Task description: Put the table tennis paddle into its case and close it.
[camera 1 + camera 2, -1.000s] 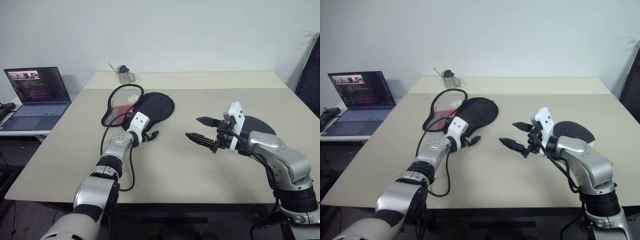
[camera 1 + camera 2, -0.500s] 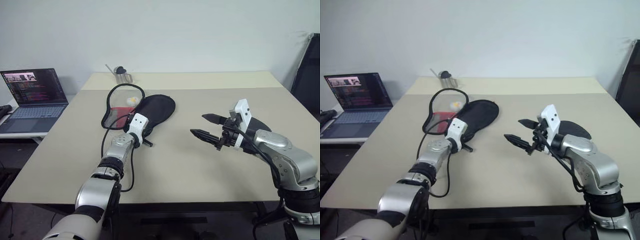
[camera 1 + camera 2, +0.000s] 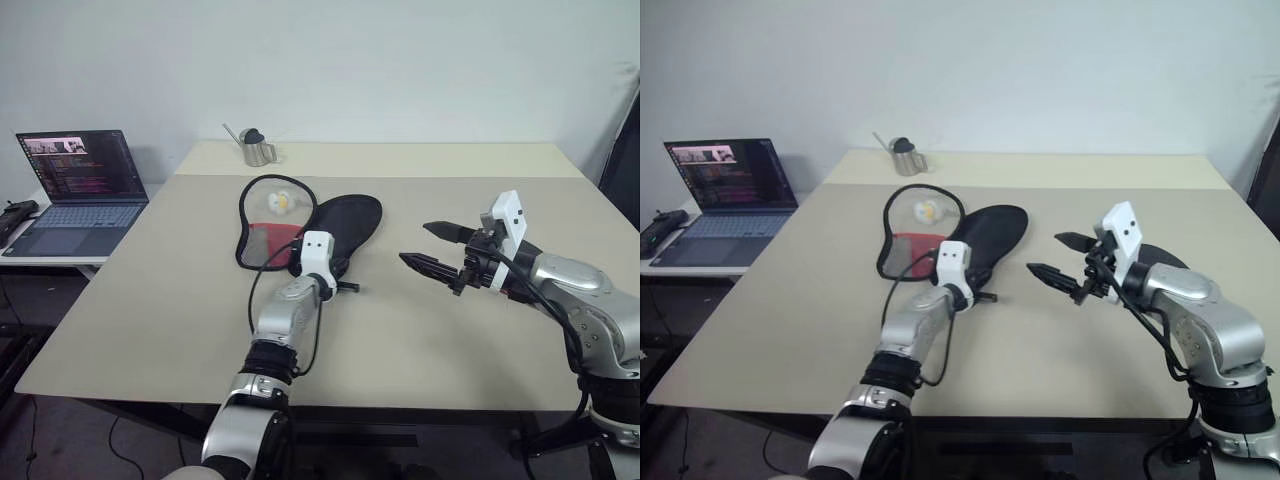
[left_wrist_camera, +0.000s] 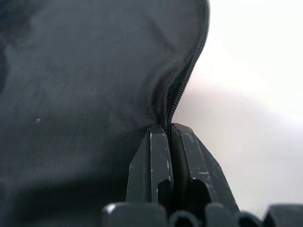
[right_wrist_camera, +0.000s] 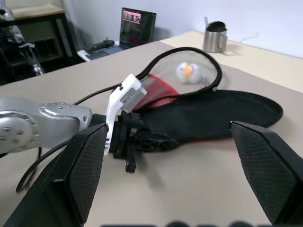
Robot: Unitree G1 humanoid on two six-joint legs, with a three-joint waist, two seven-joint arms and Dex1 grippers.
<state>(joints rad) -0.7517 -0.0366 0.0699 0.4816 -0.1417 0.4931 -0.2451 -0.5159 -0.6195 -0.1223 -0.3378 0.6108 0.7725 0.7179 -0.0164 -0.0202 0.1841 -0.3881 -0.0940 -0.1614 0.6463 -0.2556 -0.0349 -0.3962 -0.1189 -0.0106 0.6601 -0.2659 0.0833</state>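
Note:
The case (image 3: 352, 222) lies open on the table, black fabric with its mesh-and-red flap (image 3: 270, 225) laid open to its left. My left gripper (image 4: 169, 130) is shut on the case's zipper edge at its near end, also seen in the head view as the left gripper (image 3: 343, 287). My right gripper (image 3: 428, 248) hovers open above the table to the right of the case, holding nothing. The table tennis paddle (image 3: 1168, 256) lies behind my right forearm, with only part of its black face showing.
A small white ball (image 3: 280, 201) sits in the flap's mesh. A metal cup (image 3: 256, 148) stands at the table's far left. An open laptop (image 3: 75, 175) rests on a side table to the left. A black cable loops along my left arm.
My left gripper has shut on the case's zipper edge and swung right, drawing the case a little rightward. My right gripper has drifted slightly right and stays open.

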